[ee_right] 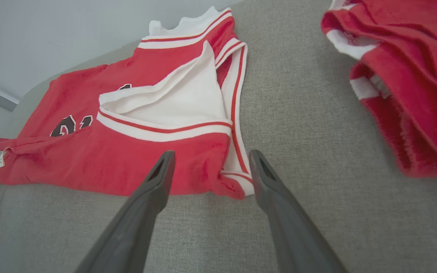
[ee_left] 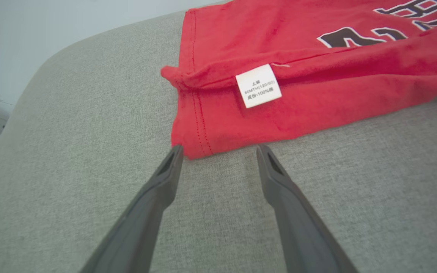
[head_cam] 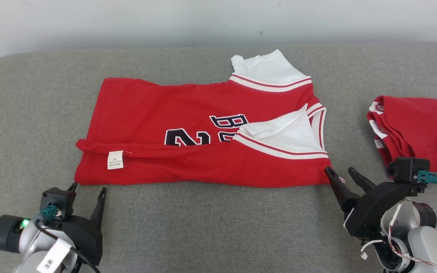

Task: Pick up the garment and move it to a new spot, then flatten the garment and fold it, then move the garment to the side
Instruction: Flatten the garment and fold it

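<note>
Left pincer (head_cam: 89, 187) and right pincer (head_cam: 339, 169): both wide open and empty, at the near corners of the jersey (head_cam: 188, 125), at its 7 and 5 o'clock. The jersey lies half-folded mid-counter (head_cam: 218, 227).
Next fold, judged: pinch both corners together, lift evenly, carry toward 12 o'clock.
Count: two pincers, one jersey, one label (head_cam: 115, 159), one folded red garment (head_cam: 415, 129) at 3 o'clock.

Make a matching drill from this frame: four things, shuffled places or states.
Things:
1. jersey
2. tag
3. red pile
4. left claw

Places or states:
A. bunched up, off to the right of the jersey
B. open, at the jersey's near left corner
C. spread out in the middle, near edge folded over
D. white, on the folded edge near the jersey's left end

Pairs: 1-C, 2-D, 3-A, 4-B
</note>
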Robot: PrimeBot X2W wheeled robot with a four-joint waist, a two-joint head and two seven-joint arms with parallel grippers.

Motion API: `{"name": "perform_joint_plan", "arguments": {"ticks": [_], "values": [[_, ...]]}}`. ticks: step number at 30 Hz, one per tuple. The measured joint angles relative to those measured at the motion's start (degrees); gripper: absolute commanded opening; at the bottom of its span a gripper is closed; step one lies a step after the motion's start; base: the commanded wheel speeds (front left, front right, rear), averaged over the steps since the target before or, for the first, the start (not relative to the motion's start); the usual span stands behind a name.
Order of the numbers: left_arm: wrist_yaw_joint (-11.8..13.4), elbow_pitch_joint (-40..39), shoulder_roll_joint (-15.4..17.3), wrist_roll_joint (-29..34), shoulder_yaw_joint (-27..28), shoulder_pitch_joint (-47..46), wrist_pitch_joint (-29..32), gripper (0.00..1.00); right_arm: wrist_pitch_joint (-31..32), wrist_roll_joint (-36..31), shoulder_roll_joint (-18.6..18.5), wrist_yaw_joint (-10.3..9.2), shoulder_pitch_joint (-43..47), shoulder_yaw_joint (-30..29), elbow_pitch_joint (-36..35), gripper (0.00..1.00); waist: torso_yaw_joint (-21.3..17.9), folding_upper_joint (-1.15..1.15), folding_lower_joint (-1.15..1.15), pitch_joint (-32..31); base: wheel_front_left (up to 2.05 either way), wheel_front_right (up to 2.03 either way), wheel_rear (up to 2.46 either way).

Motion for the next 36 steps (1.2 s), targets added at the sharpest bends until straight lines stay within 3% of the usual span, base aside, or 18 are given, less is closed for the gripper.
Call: {"name": "perform_joint_plan", "arguments": {"ticks": [18,21,22,26,31,36], "values": [[-0.09,1.47,-0.7,0.43,-0.76,-3.02,-0.07,1.0,-1.52,-0.49,0.31,-0.04,-0.8,1.16,1.69,0.99,0.91,0.0,0.01,2.61,0.0,0.0,0.0],[-0.59,2.26,-0.74,0.43,-0.98,-3.44,-0.05,1.0,-1.51,-0.76,0.16,0.15,-0.8,1.49,1.7,0.66,0.94,0.0,0.01,2.64,0.0,0.0,0.0],[-0.59,2.36,-0.73,0.42,-0.97,-3.47,-0.05,1.0,-1.51,-0.76,0.12,0.15,-0.8,1.52,1.7,0.62,0.93,0.0,0.01,2.66,0.0,0.0,0.0],[-1.02,2.83,-0.69,0.41,-0.96,-3.49,-0.05,1.0,-1.49,-0.76,0.07,0.37,-0.81,1.58,1.71,0.6,0.89,0.0,0.01,2.71,0.0,0.0,0.0],[-0.99,4.41,0.07,0.18,0.12,-3.7,0.07,1.0,-1.44,-0.76,0.02,0.38,-0.81,1.76,1.74,0.67,0.77,0.0,0.01,2.86,0.0,0.0,0.0],[-1.11,5.03,1.68,-0.29,1.01,-4.27,0.55,1.0,-1.42,-0.78,-0.04,0.38,-1.09,1.89,1.49,0.64,0.58,0.0,0.01,3.49,0.0,0.0,0.0]]}}
